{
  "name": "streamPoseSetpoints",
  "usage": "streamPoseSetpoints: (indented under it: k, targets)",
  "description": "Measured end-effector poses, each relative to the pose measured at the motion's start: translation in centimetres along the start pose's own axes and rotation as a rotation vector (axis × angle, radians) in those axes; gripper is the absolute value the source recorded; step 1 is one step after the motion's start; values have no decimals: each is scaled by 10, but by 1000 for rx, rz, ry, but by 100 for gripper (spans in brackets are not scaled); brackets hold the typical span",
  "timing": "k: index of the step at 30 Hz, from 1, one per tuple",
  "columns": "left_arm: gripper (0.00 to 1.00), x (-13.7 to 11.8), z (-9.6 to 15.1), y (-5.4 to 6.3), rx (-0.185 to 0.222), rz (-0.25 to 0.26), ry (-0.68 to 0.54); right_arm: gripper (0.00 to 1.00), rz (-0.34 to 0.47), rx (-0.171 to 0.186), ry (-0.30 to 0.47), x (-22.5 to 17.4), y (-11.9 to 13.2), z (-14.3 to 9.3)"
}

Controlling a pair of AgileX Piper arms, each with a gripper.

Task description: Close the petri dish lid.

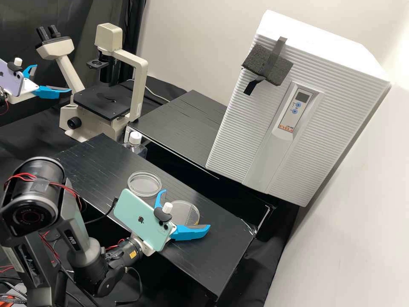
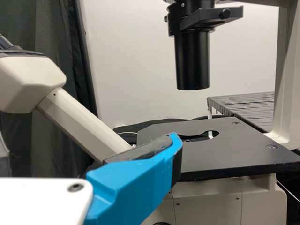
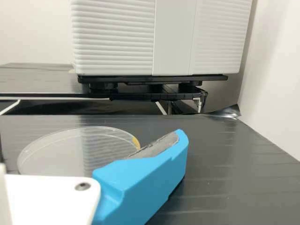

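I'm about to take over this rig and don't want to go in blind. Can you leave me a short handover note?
Left gripper: open and empty, beside the microscope.
Right gripper: open at the round clear piece with a yellowish mark on its rim; contact can't be told.
Other round clear piece: apart on the same black bench top. Which one is the lid, I can't tell.
Done: no closing yet.
Left: identify the lid, set it on the dish.
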State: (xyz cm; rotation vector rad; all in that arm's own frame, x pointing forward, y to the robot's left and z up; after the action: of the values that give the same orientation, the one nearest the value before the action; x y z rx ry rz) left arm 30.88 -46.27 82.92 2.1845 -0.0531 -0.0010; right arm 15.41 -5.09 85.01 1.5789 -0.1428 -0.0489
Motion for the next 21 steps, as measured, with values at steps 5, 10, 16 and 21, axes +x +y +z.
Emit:
streamPoseSetpoints:
  k: [5,10,16,21]
  targets:
    - [100,0,0,0,0,0,0,0,0,0,0,0,0,0]
    - [100,0,0,0,0,0,0,0,0,1,-1,0,0,0]
    - [100,0,0,0,0,0,0,0,6,3,-4,0,1,0]
    - [100,0,0,0,0,0,0,0,16,2,-2,0,1,-1]
